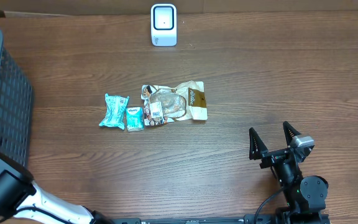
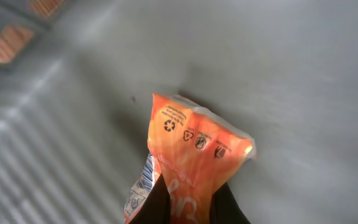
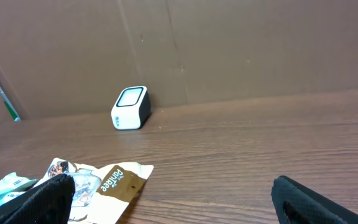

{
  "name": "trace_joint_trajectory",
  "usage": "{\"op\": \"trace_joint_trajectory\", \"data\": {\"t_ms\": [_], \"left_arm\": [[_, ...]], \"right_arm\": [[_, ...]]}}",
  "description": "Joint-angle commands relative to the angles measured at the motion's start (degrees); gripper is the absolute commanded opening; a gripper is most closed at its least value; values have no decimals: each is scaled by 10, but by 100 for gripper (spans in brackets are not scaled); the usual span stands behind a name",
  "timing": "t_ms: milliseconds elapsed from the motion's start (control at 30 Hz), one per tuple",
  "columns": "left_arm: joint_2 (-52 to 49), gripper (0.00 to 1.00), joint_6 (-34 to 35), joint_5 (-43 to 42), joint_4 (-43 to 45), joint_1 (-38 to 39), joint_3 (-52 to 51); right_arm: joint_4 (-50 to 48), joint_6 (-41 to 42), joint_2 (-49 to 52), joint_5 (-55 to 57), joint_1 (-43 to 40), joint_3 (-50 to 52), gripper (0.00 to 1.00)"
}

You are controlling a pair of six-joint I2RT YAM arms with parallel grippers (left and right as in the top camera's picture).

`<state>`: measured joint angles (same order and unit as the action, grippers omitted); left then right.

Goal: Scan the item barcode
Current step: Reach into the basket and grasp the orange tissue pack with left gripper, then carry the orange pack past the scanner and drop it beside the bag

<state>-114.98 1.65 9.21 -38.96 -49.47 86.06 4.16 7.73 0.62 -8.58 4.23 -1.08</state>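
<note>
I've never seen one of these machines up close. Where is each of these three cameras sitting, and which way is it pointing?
Overhead: fixed above the table, looking straight down at the scanner, brown packet and basket; the right gripper and part of the left arm show.
Left wrist: on the left arm, looking along the left gripper, shut on an orange packet.
Right wrist: low on the right arm, looking across the table toward the scanner; its open fingers frame the bottom.
Shared: overhead and right wrist both show the scanner and brown packet.
</note>
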Motion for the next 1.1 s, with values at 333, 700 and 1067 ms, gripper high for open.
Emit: {"op": "trace_joint_trajectory", "data": {"t_ms": [333, 700, 1067], "left_arm": [[306, 4, 180, -275, -1, 74, 130], [344, 4, 83, -344, -224, 343, 108], [197, 4, 101, -276, -197, 607, -43]], "right_arm": [[-2, 0, -4, 1, 4, 6, 100], [-2, 0, -4, 1, 4, 6, 100], [-2, 0, -4, 1, 4, 6, 100]]}}
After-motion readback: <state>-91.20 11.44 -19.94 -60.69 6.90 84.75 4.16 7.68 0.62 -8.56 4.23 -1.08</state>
